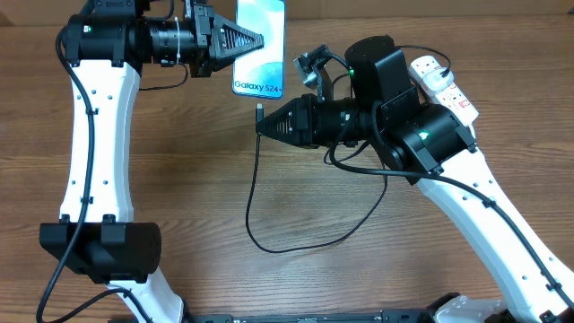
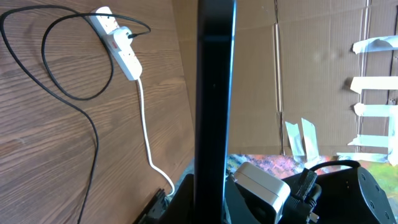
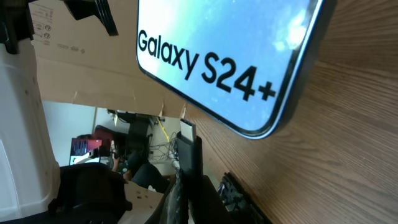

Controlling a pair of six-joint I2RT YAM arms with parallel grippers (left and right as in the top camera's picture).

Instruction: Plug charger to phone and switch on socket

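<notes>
The phone (image 1: 260,45) has a light blue screen reading "Galaxy S24+". My left gripper (image 1: 256,40) is shut on it and holds it up roughly flat at the back of the table. In the left wrist view the phone (image 2: 214,93) shows edge-on as a dark upright bar. My right gripper (image 1: 263,124) is shut on the charger connector tip (image 1: 259,111), just below the phone's bottom end, with a gap between. The right wrist view shows the tip (image 3: 187,132) under the phone (image 3: 236,43). The black charger cable (image 1: 269,215) loops across the table. The white socket (image 1: 441,82) lies at back right with a white plug in it.
The socket strip (image 2: 118,40) with its thick white cord (image 2: 148,137) shows in the left wrist view. A cardboard wall (image 2: 311,74) with tape strips stands behind the table. The right arm's body (image 1: 395,117) lies between the phone and the socket.
</notes>
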